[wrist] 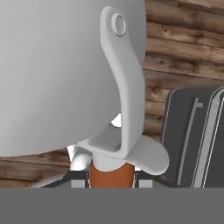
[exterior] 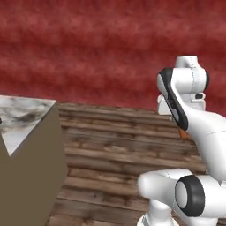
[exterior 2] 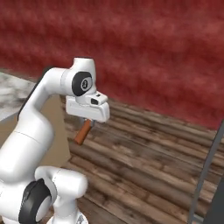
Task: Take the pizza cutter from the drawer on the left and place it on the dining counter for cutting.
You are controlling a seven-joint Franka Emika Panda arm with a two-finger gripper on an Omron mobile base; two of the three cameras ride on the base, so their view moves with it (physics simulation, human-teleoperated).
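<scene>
Gripper [exterior 2: 87, 121] is pinching the pizza cutter [wrist: 87, 83] by its reddish handle, carried above the wood floor [exterior: 114, 145], right of the dining counter [exterior: 20, 117]. You keep the grip firm, swing toward that counter, lower flat.

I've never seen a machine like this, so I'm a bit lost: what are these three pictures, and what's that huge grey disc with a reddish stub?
It is one white jointed robot arm on a driving base. Two pictures come from cameras on the base, behind the arm to its left and right. They show a plank floor, a red wall and a corner of the marble-topped dining counter. The third comes from a camera on the hand. That hand is shut on the pizza cutter: its round grey metal blade fills the view close up, and its reddish-brown wooden handle sits between the fingers.
</scene>
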